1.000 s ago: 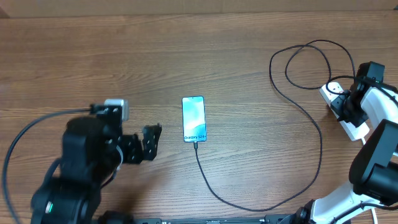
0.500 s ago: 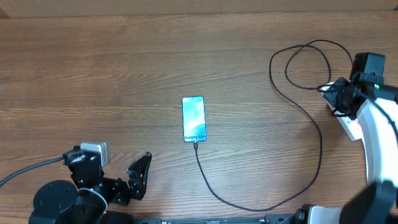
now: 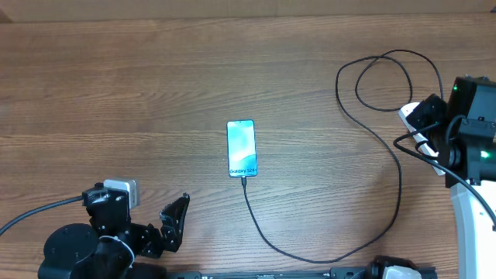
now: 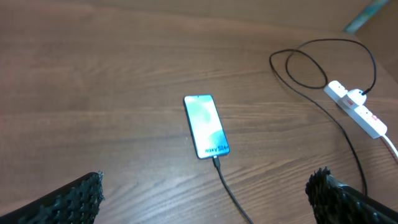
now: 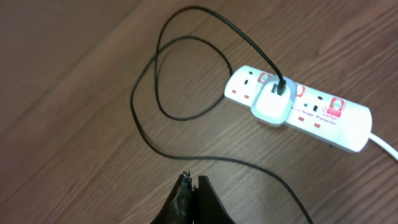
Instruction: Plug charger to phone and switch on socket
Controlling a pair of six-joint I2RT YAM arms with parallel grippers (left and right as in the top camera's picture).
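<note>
At the near left corner of the wooden table [image 3: 116,77], the left gripper [image 3: 173,223] hovers with its jaws spread wide and nothing between them; in the left wrist view its two dark fingertips [image 4: 81,194] sit at opposite edges of the picture, well apart from everything else. Toward the middle of the table the phone [image 3: 241,148] lies flat, screen up and lit pale blue. The small black plug [image 3: 243,179] at the end of the charger cable [image 3: 400,172] meets its lower edge, though how deep it sits cannot be told. From there the thin black cable curves toward the near edge, swings right, climbs back across the table and makes a loose loop before it ends at a white adapter [image 5: 273,104] pushed into the power strip [image 5: 311,115]. The strip lies at the far right, partly hidden under the right arm in the overhead view, with its thick white cord [image 5: 385,146] leaving one end. Its red switch marks show, but whether any is on cannot be told. The right gripper [image 5: 193,180] hangs above the wood just beside the cable, clear of the strip, its fingers pressed together and holding nothing.
</note>
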